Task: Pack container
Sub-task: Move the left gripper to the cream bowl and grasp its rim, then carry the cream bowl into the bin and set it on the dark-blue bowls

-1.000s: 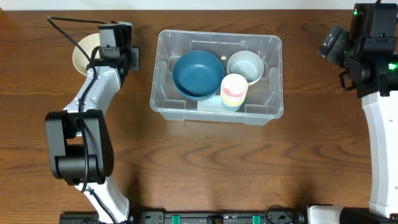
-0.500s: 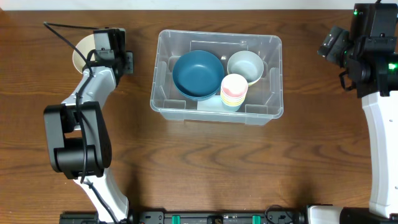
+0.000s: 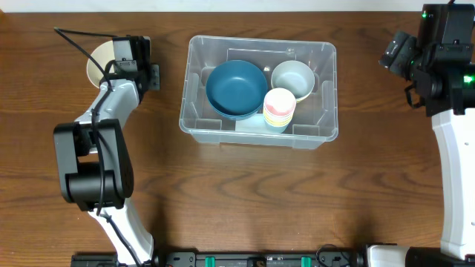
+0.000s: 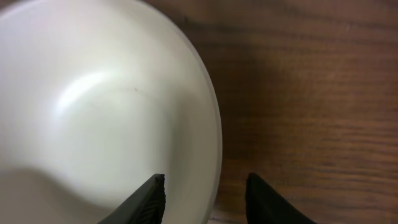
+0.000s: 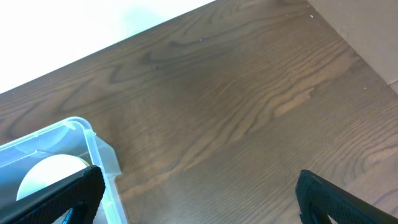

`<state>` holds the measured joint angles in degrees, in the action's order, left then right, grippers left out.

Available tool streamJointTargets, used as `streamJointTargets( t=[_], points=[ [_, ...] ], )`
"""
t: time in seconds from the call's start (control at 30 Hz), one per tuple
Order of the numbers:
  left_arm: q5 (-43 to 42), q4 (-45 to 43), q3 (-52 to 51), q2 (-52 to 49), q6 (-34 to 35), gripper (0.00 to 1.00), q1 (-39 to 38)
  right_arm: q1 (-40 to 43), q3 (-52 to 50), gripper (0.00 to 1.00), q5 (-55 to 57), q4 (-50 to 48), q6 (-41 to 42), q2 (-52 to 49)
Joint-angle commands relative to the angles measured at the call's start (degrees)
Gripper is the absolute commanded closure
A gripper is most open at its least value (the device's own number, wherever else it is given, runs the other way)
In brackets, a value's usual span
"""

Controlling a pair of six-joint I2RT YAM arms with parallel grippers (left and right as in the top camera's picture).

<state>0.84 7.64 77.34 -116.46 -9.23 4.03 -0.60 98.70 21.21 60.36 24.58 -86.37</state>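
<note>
The clear container (image 3: 260,40) stands mid-table and holds a blue bowl (image 3: 236,88), a cream bowl (image 3: 292,78) and a stack of pastel cups (image 3: 279,107). A second cream bowl (image 3: 98,65) sits on the table at the far left. My left gripper (image 3: 121,55) is at that bowl's right edge. In the left wrist view the cream bowl (image 4: 106,118) fills the left half of the frame and the left gripper (image 4: 205,186) straddles its rim. One finger is inside and one outside, with wood showing between rim and outer finger. My right gripper (image 5: 199,199) hangs wide open, holding nothing.
The right gripper (image 3: 397,52) hovers right of the container, whose corner (image 5: 99,149) shows in its wrist view. The table's far edge runs just behind the container and the left bowl. Bare wood lies in front of the container.
The left gripper has shifted a little left, onto the rim of the cream bowl on the table. The right arm and the container's contents have not moved.
</note>
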Motion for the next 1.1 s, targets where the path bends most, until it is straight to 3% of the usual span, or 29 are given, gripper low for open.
streamJointTargets(
  t=[0.0, 0.17, 0.23, 0.27, 0.3, 0.63, 1.07],
  points=[
    [0.3, 0.3, -0.5, -1.5, -0.2, 0.65, 0.1, 0.2, 0.3, 0.01, 0.4, -0.1, 0.7, -0.2],
    [0.3, -0.3, -0.5, -1.5, -0.2, 0.73, 0.1, 0.2, 0.3, 0.01, 0.4, -0.1, 0.7, -0.2],
    [0.3, -0.3, -0.5, -1.5, -0.2, 0.81, 0.1, 0.2, 0.3, 0.01, 0.4, -0.1, 0.7, -0.2],
    [0.3, -0.3, -0.5, -1.5, -0.2, 0.93, 0.1, 0.2, 0.3, 0.01, 0.4, -0.1, 0.7, -0.2],
    [0.3, -0.2, -0.5, -1.5, -0.1, 0.94, 0.1, 0.2, 0.3, 0.01, 0.4, -0.1, 0.7, -0.2],
    [0.3, 3.7, 0.1, 2.5, -0.1, 0.94, -0.1, 0.2, 0.3, 0.01, 0.4, -0.1, 0.7, -0.2],
    [-2.2, 6.9, 0.6, 27.8, 3.6, 0.94, -2.9, 0.2, 0.3, 0.01, 0.4, -0.1, 0.7, -0.2]
  ],
)
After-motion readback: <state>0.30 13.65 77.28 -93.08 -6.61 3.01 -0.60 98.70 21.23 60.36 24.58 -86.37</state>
